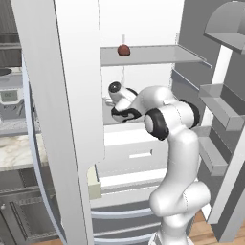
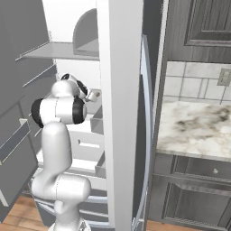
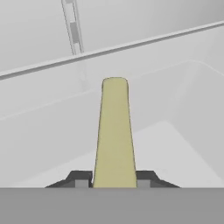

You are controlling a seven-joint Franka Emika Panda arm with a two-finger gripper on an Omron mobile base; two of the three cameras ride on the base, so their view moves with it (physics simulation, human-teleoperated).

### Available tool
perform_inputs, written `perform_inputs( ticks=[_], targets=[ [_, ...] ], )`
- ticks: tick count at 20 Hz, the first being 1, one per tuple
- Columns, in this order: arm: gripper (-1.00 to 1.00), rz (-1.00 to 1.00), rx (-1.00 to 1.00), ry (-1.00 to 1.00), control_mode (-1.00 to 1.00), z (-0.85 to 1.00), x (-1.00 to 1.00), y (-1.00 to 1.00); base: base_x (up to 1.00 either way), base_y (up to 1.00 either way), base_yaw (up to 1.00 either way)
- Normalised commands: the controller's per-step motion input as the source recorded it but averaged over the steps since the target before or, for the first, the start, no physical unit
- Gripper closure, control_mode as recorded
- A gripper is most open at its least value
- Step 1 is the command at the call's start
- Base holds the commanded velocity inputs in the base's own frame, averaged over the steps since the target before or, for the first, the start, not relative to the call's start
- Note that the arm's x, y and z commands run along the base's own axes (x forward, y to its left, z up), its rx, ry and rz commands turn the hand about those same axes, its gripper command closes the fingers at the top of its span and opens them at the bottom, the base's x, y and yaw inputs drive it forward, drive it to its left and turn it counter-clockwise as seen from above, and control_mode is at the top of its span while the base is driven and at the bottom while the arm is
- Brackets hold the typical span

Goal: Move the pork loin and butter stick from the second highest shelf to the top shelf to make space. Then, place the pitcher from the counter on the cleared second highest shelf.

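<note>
Table [image 1: 19,153]: marble-topped, at far left of the left base view beyond the open fridge door; also at right of the right base view [image 2: 194,128], over dark panelled cabinets.
Fridge door [image 1: 62,95]: swung open, tall white panel standing between table and fridge interior.
Pork loin [image 1: 124,50]: reddish-brown lump sitting on the top shelf [image 1: 158,53], toward its left end, close to the back wall.
Second highest shelf [image 1: 109,115]: pale grey, just below the top one; mostly screened by the arm's wrist in the left base view.
Arm [image 1: 172,143]: white, rising from lower right of the left base view, elbow bent, wrist reaching left into the fridge at second-shelf level.
Pincer [image 3: 113,181]: clenched on the butter stick, one dark fingertip [image 3: 81,179] pressed against each side of its near end.
Butter stick [image 3: 114,131]: pale yellow oblong, held between the fingertips and pointing away from the hand toward the fridge's grey back wall; whether resting on the shelf or lifted cannot be told.
Door bins [image 1: 220,103]: grey, stepped down the right side.
</note>
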Motion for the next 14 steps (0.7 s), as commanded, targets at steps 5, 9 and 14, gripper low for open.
perform_inputs(
  ticks=[5,9,14],
  targets=[
    [1.0,0.0,0.0,-0.1,-1.0,0.0,-0.69,0.0,0.0,0.0,0.0],
    [1.0,-0.03,0.0,-0.08,-1.0,0.16,-0.79,0.01,0.0,0.0,0.0],
    [1.0,-0.06,0.0,0.0,-1.0,0.64,-0.68,0.0,0.0,0.0,0.0]
  ],
)
